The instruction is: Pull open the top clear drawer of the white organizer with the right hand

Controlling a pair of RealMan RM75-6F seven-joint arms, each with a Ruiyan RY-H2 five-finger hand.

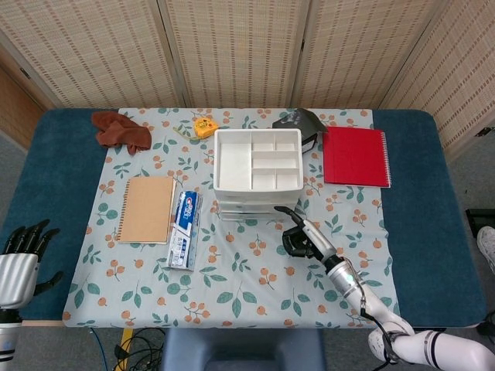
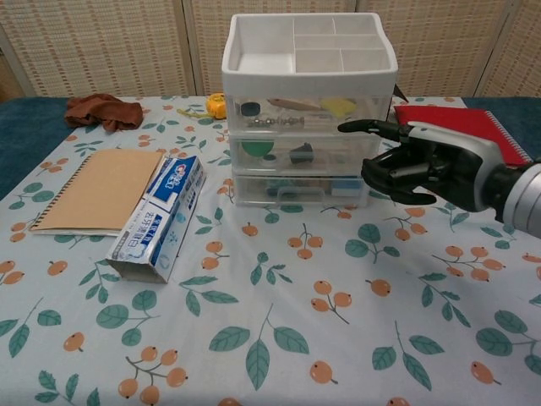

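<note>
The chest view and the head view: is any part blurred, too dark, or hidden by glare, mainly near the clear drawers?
Chest view: evenly lit and sharp; the top drawer shows its contents without glare, and the right hand is crisp. Head view: also bright and sharp, with soft shadows only, but the organizer is seen from above, so its drawer fronts hardly show.

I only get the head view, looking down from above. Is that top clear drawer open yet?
Observer: No. In the chest view the white organizer's top clear drawer sits flush with those below.
Operator: What's inside?
Observer: A yellow piece at its right, plus small metal bits.
Operator: How high is the hand?
Observer: The right hand is level with the upper two drawers, one of its fingers pointing at the top front.
</note>
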